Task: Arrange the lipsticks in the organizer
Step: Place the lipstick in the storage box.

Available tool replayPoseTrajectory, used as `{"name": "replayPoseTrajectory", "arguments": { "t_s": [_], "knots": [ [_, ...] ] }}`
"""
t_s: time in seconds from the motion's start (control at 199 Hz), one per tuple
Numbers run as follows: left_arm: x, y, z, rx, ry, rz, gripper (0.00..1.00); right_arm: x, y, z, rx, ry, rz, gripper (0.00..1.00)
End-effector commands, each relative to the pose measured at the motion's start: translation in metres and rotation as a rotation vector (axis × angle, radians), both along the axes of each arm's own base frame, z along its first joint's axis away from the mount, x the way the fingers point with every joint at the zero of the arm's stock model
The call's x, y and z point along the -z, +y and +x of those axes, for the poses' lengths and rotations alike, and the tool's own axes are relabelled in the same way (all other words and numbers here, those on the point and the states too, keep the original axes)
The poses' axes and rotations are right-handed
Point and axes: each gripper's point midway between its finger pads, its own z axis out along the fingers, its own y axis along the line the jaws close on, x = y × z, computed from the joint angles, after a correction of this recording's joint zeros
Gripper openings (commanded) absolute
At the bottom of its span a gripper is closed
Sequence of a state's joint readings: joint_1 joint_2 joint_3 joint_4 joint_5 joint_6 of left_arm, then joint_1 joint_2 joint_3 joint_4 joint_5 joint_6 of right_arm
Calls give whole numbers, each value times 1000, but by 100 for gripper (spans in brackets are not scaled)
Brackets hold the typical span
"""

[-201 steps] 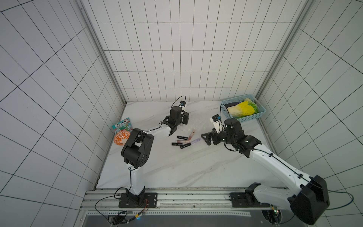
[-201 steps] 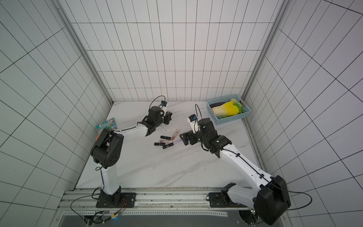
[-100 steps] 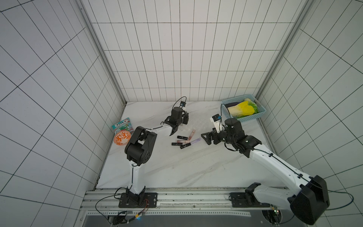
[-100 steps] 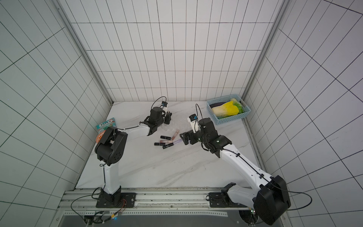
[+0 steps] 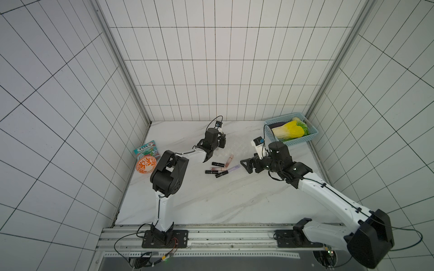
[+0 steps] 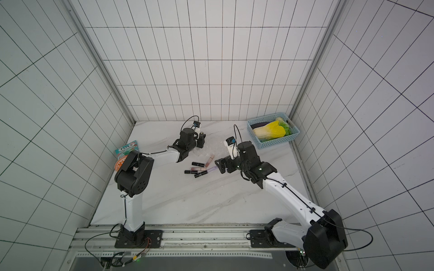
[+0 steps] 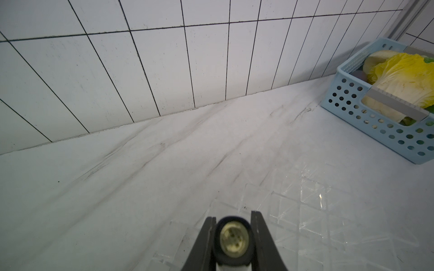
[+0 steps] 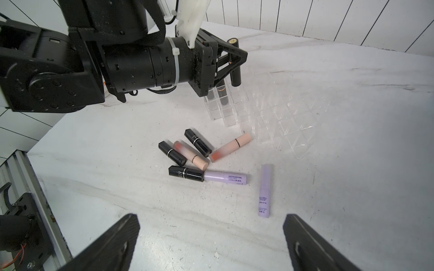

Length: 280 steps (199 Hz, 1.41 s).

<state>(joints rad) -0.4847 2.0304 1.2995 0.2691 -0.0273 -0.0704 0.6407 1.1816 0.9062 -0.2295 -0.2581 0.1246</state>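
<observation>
Black plastic fingers of the right end effector (image 8: pixel 210 215) stood spread wide and empty above the white, grey-veined desk (image 8: pixel 352 199); just past them a matte lavender tube (image 8: pixel 265 190) lay alone. Farther on, six more lipsticks (image 8: pixel 198 146) sprawled in a loose fan, some touching: glossy black cylinders, frosted peach-pink ones, another lavender; all were round and smooth, so likely to roll. Beyond these stood the organizer (image 8: pixel 288 122), clear hard plastic stepped in rows of square slots and barely visible against the marble; two dark tubes (image 8: pixel 222 93) sat upright in slots at one end, and the other slots looked empty. Over that end the left end effector (image 7: pixel 233 217) gripped a black lipstick (image 8: pixel 235 70) upright, its foot just over the slots and seemingly not yet in. The task therefore seemed early: two placed, one about to go in, seven on the desk. Farthest, in the corner, a pale-blue perforated basket (image 5: pixel 298 142) held a cabbage (image 5: pixel 290 131).
</observation>
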Motion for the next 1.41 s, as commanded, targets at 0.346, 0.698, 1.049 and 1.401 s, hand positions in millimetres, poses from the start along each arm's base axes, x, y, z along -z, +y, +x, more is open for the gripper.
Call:
{"name": "replayPoseTrajectory", "arguments": {
  "t_s": [0.346, 0.698, 1.049, 1.401],
  "knots": [
    [11, -1, -21, -9, 38, 23, 17, 3, -3, -3, -3, 7, 10, 99],
    [19, 9, -8, -54, 38, 36, 18, 3, -3, -4, -9, 10, 12, 99],
    [22, 10, -5, -48, 42, 22, 37, 2, -3, -4, -11, 13, 13, 99],
    [-82, -6, -48, 42, -118, -121, 77, 37, -38, 12, 152, 114, -245, 89]
  ]
}}
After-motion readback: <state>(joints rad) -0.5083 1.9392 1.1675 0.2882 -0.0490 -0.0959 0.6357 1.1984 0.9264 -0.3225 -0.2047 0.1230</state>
